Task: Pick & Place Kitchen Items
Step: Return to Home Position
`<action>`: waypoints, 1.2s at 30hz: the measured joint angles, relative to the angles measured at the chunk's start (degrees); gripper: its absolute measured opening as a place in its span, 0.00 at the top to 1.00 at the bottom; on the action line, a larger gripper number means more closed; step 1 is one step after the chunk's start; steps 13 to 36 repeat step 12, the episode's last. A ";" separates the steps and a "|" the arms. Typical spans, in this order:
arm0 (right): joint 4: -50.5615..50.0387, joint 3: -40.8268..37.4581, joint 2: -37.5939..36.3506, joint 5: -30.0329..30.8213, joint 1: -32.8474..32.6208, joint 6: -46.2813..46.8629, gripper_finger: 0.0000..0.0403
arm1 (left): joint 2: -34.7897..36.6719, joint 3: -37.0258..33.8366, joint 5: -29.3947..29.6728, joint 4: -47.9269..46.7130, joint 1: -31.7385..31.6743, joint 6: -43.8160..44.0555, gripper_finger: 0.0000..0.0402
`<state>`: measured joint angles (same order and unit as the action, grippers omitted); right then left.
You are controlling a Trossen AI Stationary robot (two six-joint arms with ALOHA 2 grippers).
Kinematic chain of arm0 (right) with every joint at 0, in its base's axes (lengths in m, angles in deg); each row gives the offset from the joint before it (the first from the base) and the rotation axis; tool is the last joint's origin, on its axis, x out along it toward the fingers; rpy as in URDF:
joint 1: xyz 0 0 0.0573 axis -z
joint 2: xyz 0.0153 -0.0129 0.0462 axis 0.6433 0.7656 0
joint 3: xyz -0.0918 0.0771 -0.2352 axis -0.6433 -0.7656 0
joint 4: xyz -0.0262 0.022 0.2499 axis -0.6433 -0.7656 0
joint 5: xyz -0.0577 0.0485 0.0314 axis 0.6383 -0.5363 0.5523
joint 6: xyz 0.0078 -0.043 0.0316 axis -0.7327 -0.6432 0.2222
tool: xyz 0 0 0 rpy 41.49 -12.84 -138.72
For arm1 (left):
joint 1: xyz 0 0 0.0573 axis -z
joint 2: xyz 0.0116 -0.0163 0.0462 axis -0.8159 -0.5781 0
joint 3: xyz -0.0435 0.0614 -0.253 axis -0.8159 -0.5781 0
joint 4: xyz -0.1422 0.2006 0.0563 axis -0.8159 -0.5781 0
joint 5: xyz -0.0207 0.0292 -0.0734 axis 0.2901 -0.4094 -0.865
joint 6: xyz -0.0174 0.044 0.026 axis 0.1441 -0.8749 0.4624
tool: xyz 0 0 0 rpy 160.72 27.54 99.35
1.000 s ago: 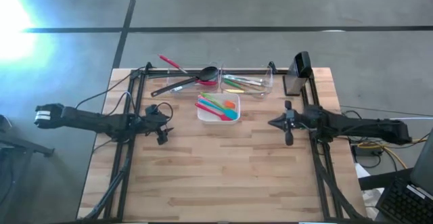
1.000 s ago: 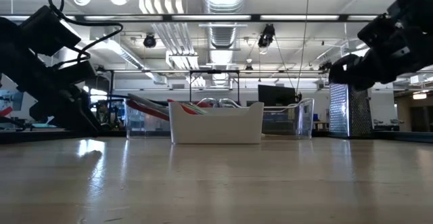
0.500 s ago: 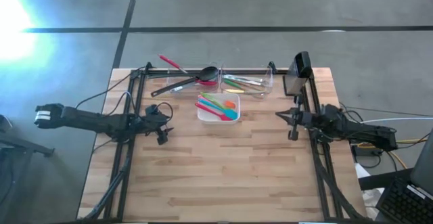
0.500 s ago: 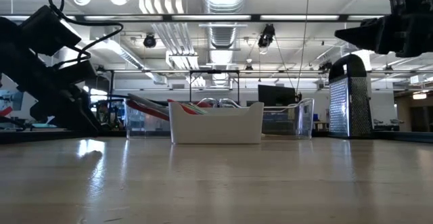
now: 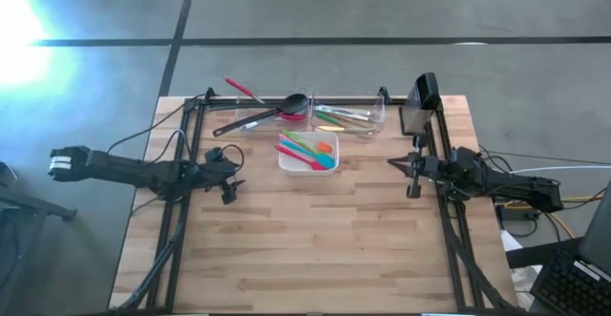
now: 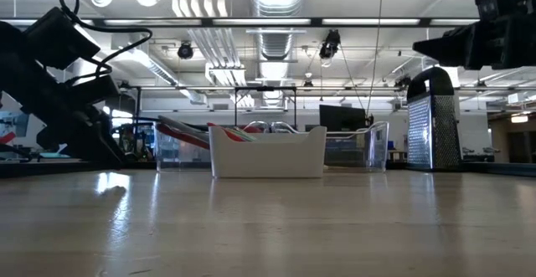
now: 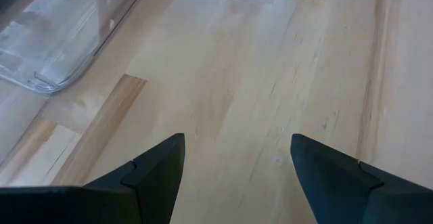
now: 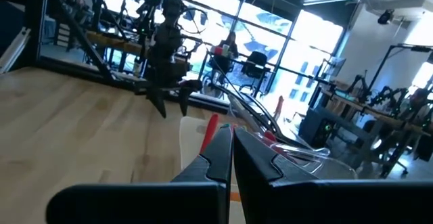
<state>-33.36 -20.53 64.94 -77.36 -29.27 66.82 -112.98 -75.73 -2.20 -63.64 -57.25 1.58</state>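
The kitchen items lie at the table's far middle. Several coloured spoons are in a white dish. A black ladle and a red utensil lie across the left clear bin, and green and pale ones lie in the right clear bin. My left gripper is at the left, open over bare wood, and slants down. My right gripper is at the right, shut and empty. It is raised above the table, level, and points toward the table's left edge.
A metal box grater stands at the far right, behind my right gripper. Black frame rails run along both sides and the far edge. The near half of the wooden table is bare board.
My right gripper has risen a little, tipped up from slanting down to level and rolled, and its arm has folded back toward the table's right edge. It has stayed shut and then kept still. Nothing among the utensils has moved.
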 joint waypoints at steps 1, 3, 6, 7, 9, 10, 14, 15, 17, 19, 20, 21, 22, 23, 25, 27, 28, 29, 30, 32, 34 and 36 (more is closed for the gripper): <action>-0.04 0.00 -0.01 -0.02 0.00 0.03 0.98 | 0.00 0.00 0.00 0.00 -0.02 0.00 0.32; -0.09 0.00 0.16 -0.02 0.00 -0.04 0.98 | 0.00 -0.04 0.00 0.00 0.00 0.00 0.32; -0.07 0.00 0.37 -0.04 0.00 -0.26 0.98 | 0.02 -0.04 0.00 0.00 0.00 0.02 0.32; -0.09 0.00 0.44 -0.02 0.00 -0.25 0.98 | 0.02 -0.04 0.01 0.00 0.00 0.01 0.32; -0.09 0.00 0.44 -0.04 0.00 -0.25 0.98 | 0.02 -0.04 0.00 0.00 0.00 0.02 0.32; -0.07 0.00 0.44 -0.04 0.00 -0.27 0.98 | 0.02 -0.04 0.00 0.01 0.00 0.02 0.32; -0.09 0.00 0.44 -0.04 0.00 -0.27 0.98 | 0.02 -0.04 0.02 0.00 0.00 0.02 0.32; -0.09 0.00 0.44 -0.04 0.00 -0.27 0.98 | 0.02 -0.04 0.02 0.00 0.00 0.02 0.32; -0.09 0.00 0.44 -0.04 0.00 -0.27 0.98 | 0.02 -0.04 0.02 0.00 0.00 0.02 0.32; -0.09 0.00 0.44 -0.04 0.00 -0.27 0.98 | 0.02 -0.04 0.02 0.00 0.00 0.02 0.32; -0.09 0.00 0.44 -0.04 0.00 -0.27 0.98 | 0.02 -0.04 0.02 0.00 0.00 0.02 0.32; -0.09 0.00 0.44 -0.04 0.00 -0.27 0.98 | 0.02 -0.04 0.02 0.00 0.00 0.02 0.32; -0.09 0.00 0.44 -0.04 0.00 -0.27 0.98 | 0.02 -0.04 0.02 0.00 0.00 0.02 0.32; -0.09 0.00 0.44 -0.04 0.00 -0.27 0.98 | 0.02 -0.04 0.02 0.00 0.00 0.02 0.32; -0.09 0.00 0.44 -0.04 0.00 -0.27 0.98 | 0.02 -0.04 0.02 0.00 0.00 0.02 0.32; -0.09 0.00 0.44 -0.04 0.00 -0.27 0.98 | 0.02 -0.04 0.02 0.00 0.00 0.02 0.32; -0.09 0.00 0.44 -0.04 0.00 -0.27 0.98 | 0.02 -0.04 0.02 0.00 0.00 0.02 0.32; -0.09 0.00 0.44 -0.04 0.00 -0.27 0.98 | 0.02 -0.04 0.02 0.00 0.00 0.02 0.32; -0.09 0.00 0.44 -0.04 0.00 -0.27 0.98 | 0.02 -0.04 0.02 0.00 0.00 0.02 0.32; -0.09 0.00 0.44 -0.04 0.00 -0.27 0.98 | 0.02 -0.04 0.02 0.00 0.00 0.02 0.32; -0.09 0.00 0.44 -0.04 0.00 -0.27 0.98 | 0.02 -0.04 0.02 0.00 0.00 0.02 0.32; -0.09 0.00 0.44 -0.04 0.00 -0.27 0.98 | 0.02 -0.04 0.02 0.00 0.00 0.02 0.32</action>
